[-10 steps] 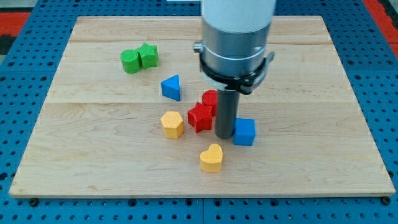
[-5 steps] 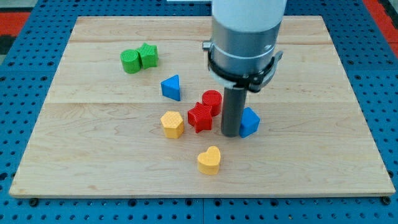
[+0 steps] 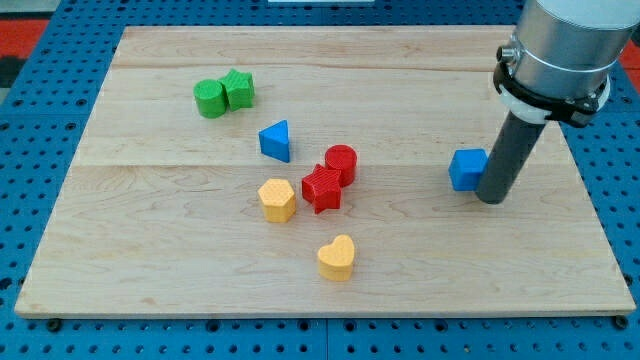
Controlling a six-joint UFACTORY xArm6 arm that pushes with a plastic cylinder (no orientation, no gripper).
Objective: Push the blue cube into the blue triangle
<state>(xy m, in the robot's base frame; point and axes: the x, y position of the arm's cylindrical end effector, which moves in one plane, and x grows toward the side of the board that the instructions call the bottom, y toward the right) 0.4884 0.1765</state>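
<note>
**Q:** Where does my tip (image 3: pixel 491 197) stand, and where is the blue cube (image 3: pixel 467 170)?

**A:** My tip rests on the wooden board (image 3: pixel 150 260) toward the view's right edge. The blue cube lies just to the view's left of the rod, touching it or nearly so; the exact contact cannot be made out. The arm carries no pincer, only the straight dark rod, so no open or closed state applies.

**Q:** And the blue triangle (image 3: pixel 276 140)?

**A:** It sits left of the board's centre, well apart from the blue cube. Between the two, and slightly lower in the view, lies a red pair: a red cylinder (image 3: pixel 341 163) touching a red star-shaped block (image 3: pixel 322 188) at its lower left.

**Q:** What else occupies the board?

**A:** A yellow hexagonal block (image 3: pixel 277 199) lies just to the view's left of the red star-shaped block. A yellow heart-shaped block (image 3: pixel 338 257) sits alone nearer the view's bottom. At the upper left, a green cylinder (image 3: pixel 210 98) touches a green star-shaped block (image 3: pixel 239 88) on its right side.

**Q:** What carries the board?

**A:** A blue perforated bench (image 3: pixel 40 130) shows around all sides of the board. The arm's pale, ringed housing (image 3: pixel 555 60) enters from the view's top right corner, with the rod descending from it.
</note>
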